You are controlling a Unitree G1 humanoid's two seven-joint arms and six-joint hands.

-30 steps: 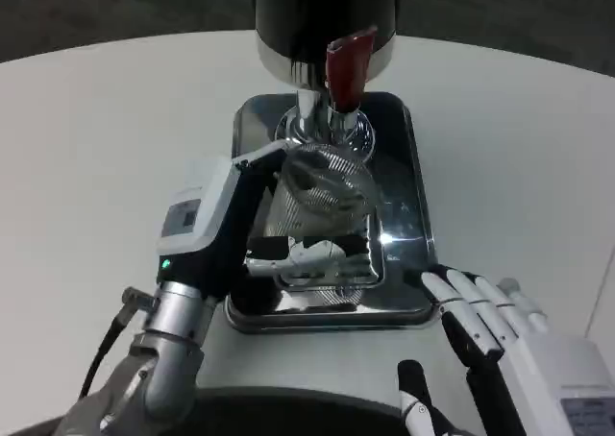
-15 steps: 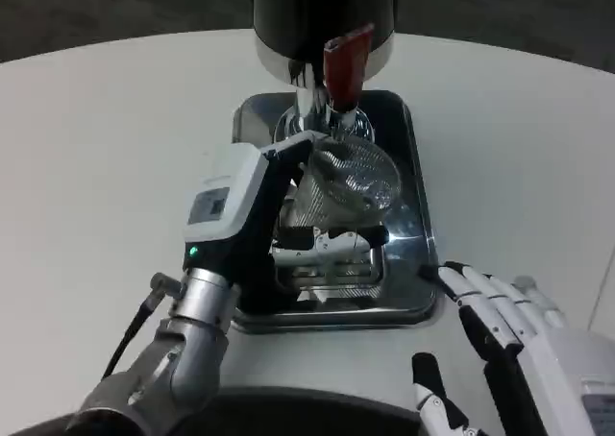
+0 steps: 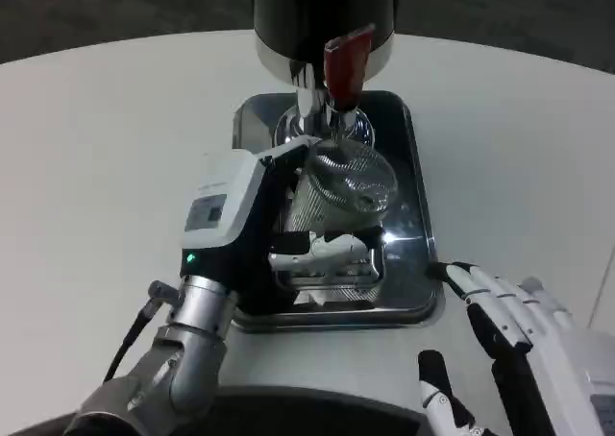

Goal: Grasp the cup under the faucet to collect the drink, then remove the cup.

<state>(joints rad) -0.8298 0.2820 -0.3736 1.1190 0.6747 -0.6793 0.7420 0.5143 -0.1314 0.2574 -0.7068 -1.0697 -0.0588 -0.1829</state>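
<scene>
**Cup held over the tray below the faucet**

Head view: the left hand (image 3: 288,230) reaches over the steel tray (image 3: 415,263) from the near left, and its fingers (image 3: 322,249) wrap around the near side of the clear ribbed cup (image 3: 341,181), gripping it. The cup is tilted, its mouth turned up and toward the camera, and it is over the tray's middle, just in front of the chrome faucet (image 3: 317,119) and the red tap handle (image 3: 346,66). Whether the cup's base touches the tray cannot be told, since the hand covers it. The faucet hangs from the black and silver dispenser (image 3: 322,18), which stands at the tray's far end. The right hand (image 3: 524,345) is at the lower right, well above the white table (image 3: 106,157); its fingers (image 3: 480,292) are stretched out, slightly apart and holding nothing, their tips beside the tray's near right corner. A green light glows on the left wrist
</scene>
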